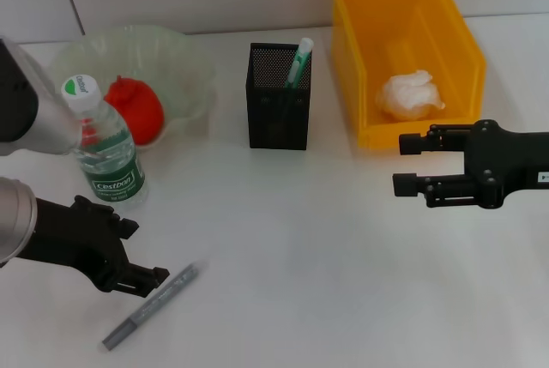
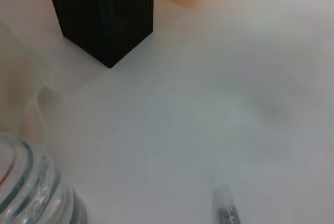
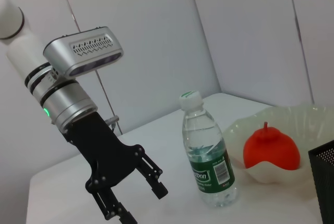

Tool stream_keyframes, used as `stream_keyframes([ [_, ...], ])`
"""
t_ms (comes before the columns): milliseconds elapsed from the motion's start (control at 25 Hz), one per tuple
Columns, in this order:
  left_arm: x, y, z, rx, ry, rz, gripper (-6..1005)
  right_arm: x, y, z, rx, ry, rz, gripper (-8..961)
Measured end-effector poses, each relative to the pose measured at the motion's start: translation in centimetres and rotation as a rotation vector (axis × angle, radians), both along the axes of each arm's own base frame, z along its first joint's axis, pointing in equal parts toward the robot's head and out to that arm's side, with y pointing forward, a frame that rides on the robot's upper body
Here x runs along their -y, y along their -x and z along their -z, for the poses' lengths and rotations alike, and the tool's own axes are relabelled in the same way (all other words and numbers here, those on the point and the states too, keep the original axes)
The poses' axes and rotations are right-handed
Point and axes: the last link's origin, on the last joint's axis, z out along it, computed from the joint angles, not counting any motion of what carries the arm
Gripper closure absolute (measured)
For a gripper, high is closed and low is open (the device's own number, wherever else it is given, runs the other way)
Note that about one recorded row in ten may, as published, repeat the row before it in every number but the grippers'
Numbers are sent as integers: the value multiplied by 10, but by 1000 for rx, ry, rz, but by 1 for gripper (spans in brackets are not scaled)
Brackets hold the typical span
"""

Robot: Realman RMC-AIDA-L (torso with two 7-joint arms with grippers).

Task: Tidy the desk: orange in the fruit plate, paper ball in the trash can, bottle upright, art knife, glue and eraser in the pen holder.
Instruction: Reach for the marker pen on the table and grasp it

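Yellow plastic bin (image 1: 446,8) at two o'clock holding crumpled paper ball (image 1: 410,95); mesh holder (image 1: 278,98) with glue (image 1: 299,62). Both claws, left gripper (image 1: 141,280) and right gripper (image 1: 405,164), spread.

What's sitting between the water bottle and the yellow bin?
The black mesh pen holder, standing upright with a green-and-white stick in it; the head view shows it between the water bottle and the yellow bin.

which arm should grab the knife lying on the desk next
Left. Its gripper sits open right beside the knife at the near-left of the desk, while the right gripper hovers far off by the yellow bin.
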Motion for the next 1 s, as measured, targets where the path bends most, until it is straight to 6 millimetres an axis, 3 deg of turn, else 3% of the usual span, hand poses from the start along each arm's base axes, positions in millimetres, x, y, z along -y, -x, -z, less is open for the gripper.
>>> stream_keyframes([
  [640,-2,-26,10,-97,11,-54,213,-16,6,7,54,-7,-7,230],
  [1000,-7,-29,16,-121,-17,-63,213,-20,14,18,98,38,-48,230],
])
